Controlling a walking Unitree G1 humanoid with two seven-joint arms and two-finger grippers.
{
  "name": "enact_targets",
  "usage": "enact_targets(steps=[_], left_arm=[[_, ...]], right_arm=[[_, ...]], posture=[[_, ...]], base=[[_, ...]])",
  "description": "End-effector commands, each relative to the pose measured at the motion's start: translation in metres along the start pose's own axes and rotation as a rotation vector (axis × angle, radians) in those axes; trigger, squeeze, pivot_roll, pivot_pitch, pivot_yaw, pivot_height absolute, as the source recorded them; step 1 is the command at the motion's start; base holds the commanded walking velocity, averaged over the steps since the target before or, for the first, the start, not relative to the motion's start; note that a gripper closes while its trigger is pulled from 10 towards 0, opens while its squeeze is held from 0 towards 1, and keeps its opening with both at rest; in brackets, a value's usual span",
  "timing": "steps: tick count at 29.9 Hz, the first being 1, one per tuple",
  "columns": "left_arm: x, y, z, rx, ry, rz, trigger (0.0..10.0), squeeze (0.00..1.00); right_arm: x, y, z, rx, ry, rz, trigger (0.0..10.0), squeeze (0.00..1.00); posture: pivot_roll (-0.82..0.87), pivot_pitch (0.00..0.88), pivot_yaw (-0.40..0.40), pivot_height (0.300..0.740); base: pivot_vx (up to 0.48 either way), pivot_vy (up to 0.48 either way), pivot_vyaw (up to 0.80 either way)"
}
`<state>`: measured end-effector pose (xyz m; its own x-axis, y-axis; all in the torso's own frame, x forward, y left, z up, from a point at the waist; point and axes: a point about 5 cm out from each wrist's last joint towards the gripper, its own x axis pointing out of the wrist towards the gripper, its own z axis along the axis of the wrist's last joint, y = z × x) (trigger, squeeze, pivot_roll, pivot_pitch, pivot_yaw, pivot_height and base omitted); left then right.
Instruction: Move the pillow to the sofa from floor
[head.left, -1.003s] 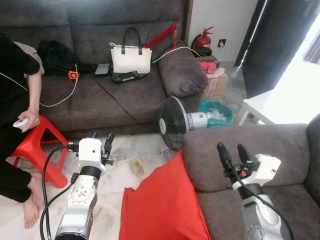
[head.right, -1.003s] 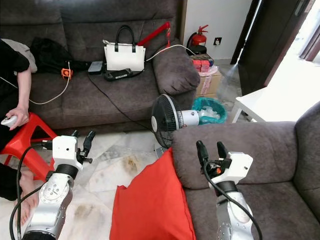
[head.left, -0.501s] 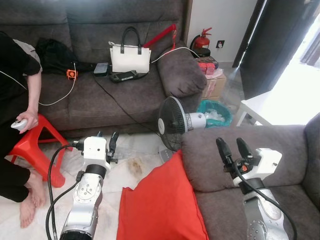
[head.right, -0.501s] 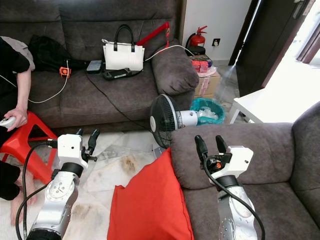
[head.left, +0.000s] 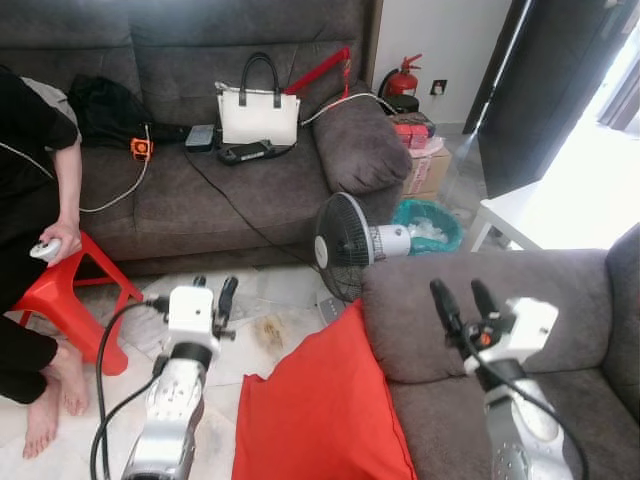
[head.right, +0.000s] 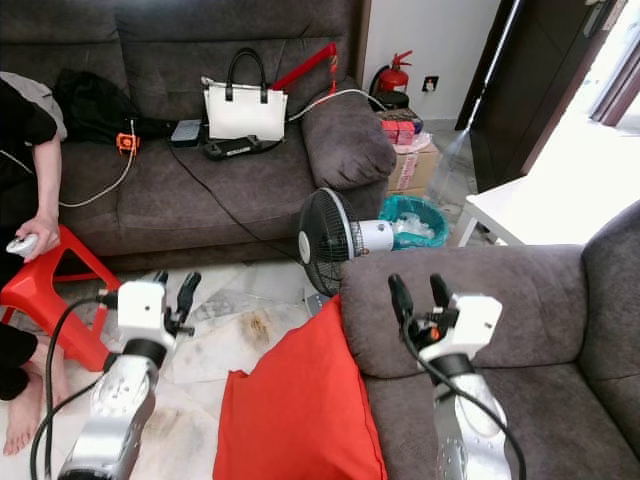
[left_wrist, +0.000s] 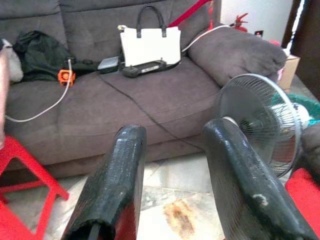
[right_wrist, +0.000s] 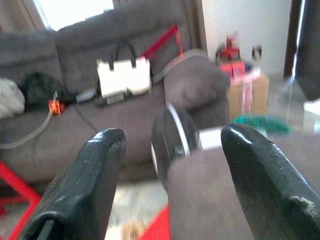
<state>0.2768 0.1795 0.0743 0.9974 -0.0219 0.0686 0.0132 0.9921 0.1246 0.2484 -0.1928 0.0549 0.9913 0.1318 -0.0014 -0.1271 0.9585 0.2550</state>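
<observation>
**Red pillow on the floor between two raised, empty grippers**

The red pillow (head.left: 320, 405) stands on the tiled floor (head.left: 265, 330), leaning against the front of the near grey sofa (head.left: 560, 300). It sits between the two arms, below and inboard of both grippers, touching neither.

The left gripper (head.left: 212, 292) is held up over the floor, its fingers (left_wrist: 117, 180) spread apart with nothing between them. Ahead of it lie a brown stain (left_wrist: 180, 217) on the tiles and a standing fan (head.left: 345, 245). Farther ahead is the long sofa (head.left: 200, 190), carrying a white handbag (head.left: 259, 112).

The right gripper (head.right: 420, 297) is raised over the near sofa's arm, fingers (right_wrist: 85, 180) wide apart and empty; its wrist view is blurred, but the fan seems to lie straight ahead.

To the left gripper's outer side, a person's hand (head.left: 52, 248) rests near a red stool (head.left: 70, 300).
</observation>
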Motion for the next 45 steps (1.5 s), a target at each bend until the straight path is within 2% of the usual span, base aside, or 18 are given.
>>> enact_targets(steps=[1, 8, 13, 17, 18, 20, 24, 37, 45], left_arm=[[-0.002, 0.001, -0.002, 0.017, -0.003, -0.014, 10.0, 0.0], [-0.02, 0.008, -0.004, 0.037, 0.01, -0.032, 10.0, 0.0], [-0.03, 0.013, -0.002, 0.049, 0.014, -0.037, 10.0, 0.0], [-0.032, 0.014, -0.004, 0.055, 0.026, -0.04, 10.0, 0.0], [-0.03, 0.014, -0.004, 0.058, 0.024, -0.042, 10.0, 0.0], [-0.027, 0.015, -0.002, 0.06, 0.017, -0.041, 10.0, 0.0], [-0.021, 0.017, 0.0, 0.06, 0.011, -0.027, 10.0, 0.0], [-0.017, 0.009, 0.002, 0.044, 0.017, -0.048, 10.0, 0.0], [-0.016, 0.005, 0.001, 0.037, 0.021, -0.06, 10.0, 0.0]], right_arm=[[-0.004, 0.0, -0.004, -0.016, 0.013, -0.003, 10.0, 0.0], [-0.031, 0.0, -0.002, -0.042, 0.019, -0.01, 10.0, 0.0], [-0.044, -0.001, -0.002, -0.049, 0.02, -0.012, 10.0, 0.0], [-0.043, -0.001, -0.008, -0.046, 0.037, -0.018, 10.0, 0.0], [-0.035, 0.002, -0.008, -0.031, 0.019, -0.015, 10.0, 0.0], [-0.029, 0.007, -0.006, -0.024, 0.01, -0.002, 10.0, 0.0], [-0.022, 0.012, -0.004, -0.029, 0.008, 0.021, 10.0, 0.0], [-0.021, 0.02, -0.004, -0.017, 0.006, 0.021, 10.0, 0.0], [-0.021, 0.015, -0.003, -0.026, 0.022, 0.005, 10.0, 0.0]], posture=[[0.04, 0.0, -0.032, 0.74], [0.03, 0.0, -0.027, 0.74], [0.04, 0.0, -0.018, 0.74], [0.04, 0.0, -0.015, 0.74], [0.05, 0.0, -0.014, 0.74], [0.05, 0.0, -0.014, 0.74], [0.06, 0.0, -0.016, 0.74], [0.05, 0.015, -0.003, 0.74], [0.05, 0.029, -0.006, 0.74]], base=[[0.0, 0.0, 0.0], [0.0, 0.0, 0.0], [0.0, 0.0, 0.0], [0.0, 0.0, 0.0], [0.0, 0.0, 0.0], [0.0, 0.0, 0.0], [0.0, 0.0, 0.0], [0.0, 0.0, 0.0], [0.0, 0.0, 0.0]])
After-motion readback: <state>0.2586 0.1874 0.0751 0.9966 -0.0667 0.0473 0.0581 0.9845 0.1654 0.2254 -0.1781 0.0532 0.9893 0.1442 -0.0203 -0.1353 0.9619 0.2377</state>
